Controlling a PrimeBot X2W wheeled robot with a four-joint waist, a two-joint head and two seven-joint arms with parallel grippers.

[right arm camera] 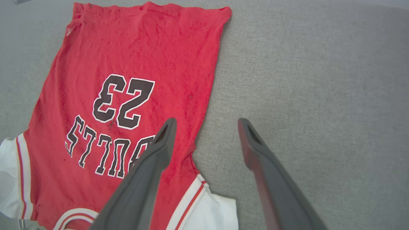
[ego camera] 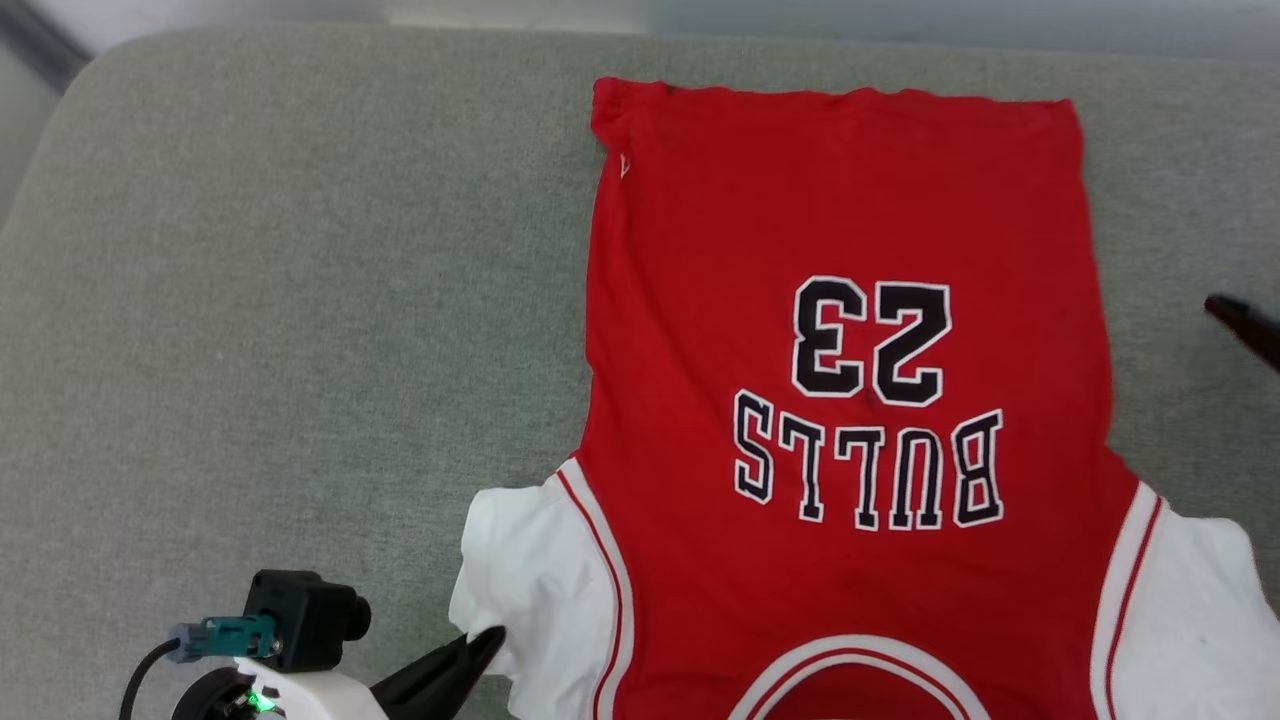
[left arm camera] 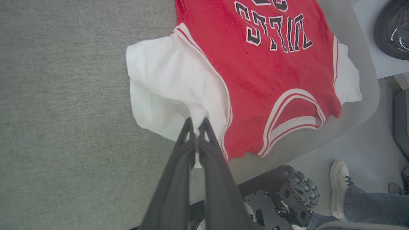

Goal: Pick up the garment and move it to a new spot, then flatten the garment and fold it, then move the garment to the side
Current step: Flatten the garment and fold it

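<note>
The garment [ego camera: 850, 300], a red jersey with white sleeves and upside-down "BULLS 23" lettering, lies spread flat on the grey cushion [ego camera: 300, 300], hem far, collar near. My left gripper [ego camera: 485, 640] is shut on the edge of the white left sleeve [left arm camera: 166, 83]; in the left wrist view its fingertips [left arm camera: 196, 123] pinch a fold of that cloth. My right gripper [right arm camera: 207, 123] stands open above the jersey's right edge, one finger over the red cloth, the other over bare cushion, nothing between them. One of its dark fingers [ego camera: 1245, 322] pokes in at the head view's right edge.
The cushion [right arm camera: 319, 80] spreads wide to the left and right of the jersey. Past its near edge are the robot's wheeled base [left arm camera: 287, 195] and a person's white shoe [left arm camera: 339, 182] with a jeans leg [left arm camera: 374, 204] on the pale floor.
</note>
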